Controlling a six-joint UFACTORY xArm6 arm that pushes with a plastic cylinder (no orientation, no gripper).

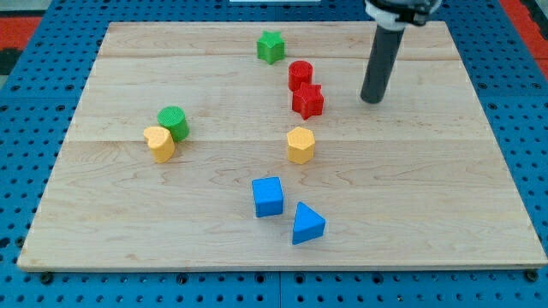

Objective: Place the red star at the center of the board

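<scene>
Eight coloured blocks lie scattered across a pale wooden board (pixel 445 197) that rests on a blue pegboard surface (pixel 26 103), while my tip (pixel 371 100), the lower end of a straight dark rod, stands on the wood toward the view's upper right. No jaws exist on this arm, so nothing is spread, pressed together or pinching; the rod simply ends in the tip, which touches no block. The red star (pixel 308 101) sits just to the view's left of the tip, a clear gap between them, and a little above the board's middle, toward the view's top. A red cylinder (pixel 300 74) stands just above the star, so close that the two seem to touch, though a thin gap cannot be ruled out. Farther toward the view's top is a green star (pixel 271 46), apart from the red pair. Below the red star, near the board's middle, is a yellow hexagonal block (pixel 300 145). At the view's left, a green cylinder (pixel 174 122) and a yellow heart-shaped block (pixel 159 143) press against each other, the yellow one lower and to the left. Toward the view's bottom, a blue cube (pixel 268 196) lies beside a blue triangular block (pixel 307 224), the triangle lower and to the right.
</scene>
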